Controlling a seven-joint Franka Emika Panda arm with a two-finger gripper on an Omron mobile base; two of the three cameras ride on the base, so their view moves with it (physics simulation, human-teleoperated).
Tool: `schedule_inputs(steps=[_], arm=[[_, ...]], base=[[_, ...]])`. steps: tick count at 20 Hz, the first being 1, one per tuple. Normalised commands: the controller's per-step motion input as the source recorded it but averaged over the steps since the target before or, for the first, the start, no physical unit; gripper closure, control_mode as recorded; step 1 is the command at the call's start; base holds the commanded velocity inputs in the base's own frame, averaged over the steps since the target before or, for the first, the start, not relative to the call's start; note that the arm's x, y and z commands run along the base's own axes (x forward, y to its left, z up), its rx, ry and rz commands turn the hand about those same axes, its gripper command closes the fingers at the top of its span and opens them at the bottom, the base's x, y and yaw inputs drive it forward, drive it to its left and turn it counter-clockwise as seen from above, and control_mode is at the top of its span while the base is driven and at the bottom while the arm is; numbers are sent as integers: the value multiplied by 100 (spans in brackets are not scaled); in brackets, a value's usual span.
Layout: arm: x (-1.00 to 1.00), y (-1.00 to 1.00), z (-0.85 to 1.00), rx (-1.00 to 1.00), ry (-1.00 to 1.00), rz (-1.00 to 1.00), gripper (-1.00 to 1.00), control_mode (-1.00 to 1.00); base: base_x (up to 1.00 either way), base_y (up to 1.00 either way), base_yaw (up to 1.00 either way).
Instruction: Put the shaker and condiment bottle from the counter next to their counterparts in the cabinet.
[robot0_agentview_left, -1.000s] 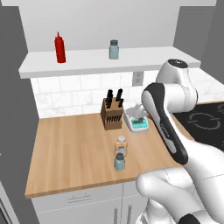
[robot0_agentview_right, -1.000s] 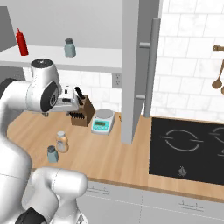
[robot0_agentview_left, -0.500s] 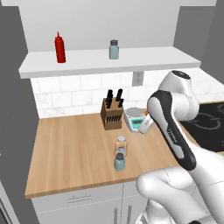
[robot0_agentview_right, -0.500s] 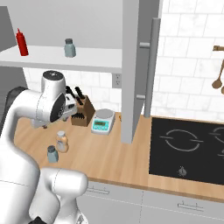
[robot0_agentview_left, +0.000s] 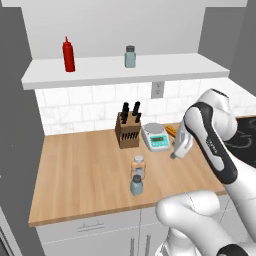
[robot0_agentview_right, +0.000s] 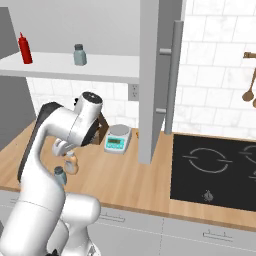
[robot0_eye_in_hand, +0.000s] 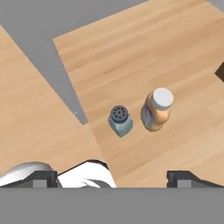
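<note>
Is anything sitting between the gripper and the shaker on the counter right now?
Nothing visible. The open gripper looks at a slant towards the shaker with only bare counter between. The condiment bottle stands close beside the shaker, not in the path, but tight for the fingers.

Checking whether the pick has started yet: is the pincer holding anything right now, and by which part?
Nothing is held. In the hand view the pincer is open above the counter, with the shaker and condiment bottle standing free ahead of it.

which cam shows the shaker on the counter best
The hand view: the shaker is seen from above, unobstructed, beside the bottle. The left base view shows it small, in front of the bottle; in the right base view it's tiny beside the arm.
</note>
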Motion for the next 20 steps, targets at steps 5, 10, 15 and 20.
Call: schedule_inputs(steps=[5, 10, 15, 20], arm=[[0, -21, -41, 16, 0, 7, -100, -100], [4, -1, -46, 17, -5, 0, -100, -100], [2, 14, -27, 5, -8, 1, -100, -100], [5, 17, -11, -5, -26, 0, -100, -100]], base=[[0, 0, 0], [0, 0, 0], [0, 0, 0], [0, 0, 0]])
